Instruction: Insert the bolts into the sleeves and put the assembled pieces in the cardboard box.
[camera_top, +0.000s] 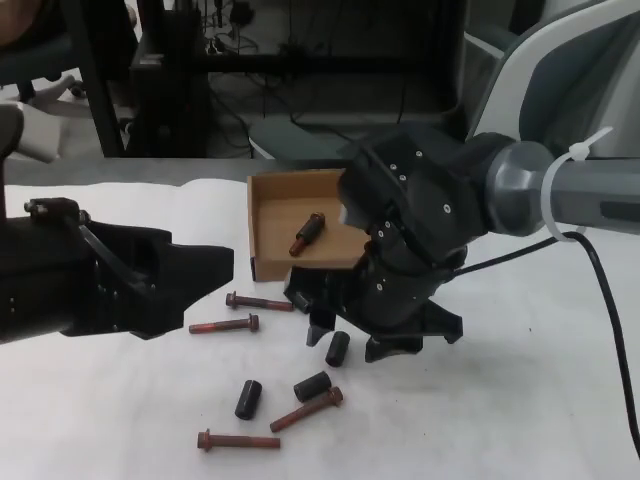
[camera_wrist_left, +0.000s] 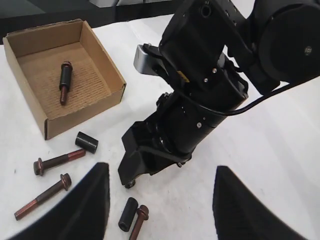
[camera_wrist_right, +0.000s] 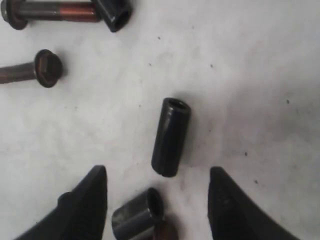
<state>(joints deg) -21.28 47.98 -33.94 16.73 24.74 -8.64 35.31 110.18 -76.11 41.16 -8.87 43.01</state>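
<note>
1. We are seeing the right tool (camera_wrist_right: 157, 175) hanging low over the white counter (camera_top: 540, 400). Its two fingers are standing wide apart and are holding nothing.
2. A black sleeve (camera_wrist_right: 171, 136) is lying flat on the counter between those fingers. It is not touching them.
3. The left tool (camera_wrist_left: 161, 170) is hovering off to the side, and it is pointing at the right arm. It is wide open too and is holding nothing.
4. The cardboard box (camera_wrist_left: 85, 111) is sitting at the far side of the counter, just behind the right tool.
5. One bolt in its sleeve (camera_wrist_left: 64, 80) is lying inside the box.
6. Loose bolts (camera_top: 225, 324) and more sleeves (camera_top: 248, 399) are lying on the counter in front of the box.
</note>
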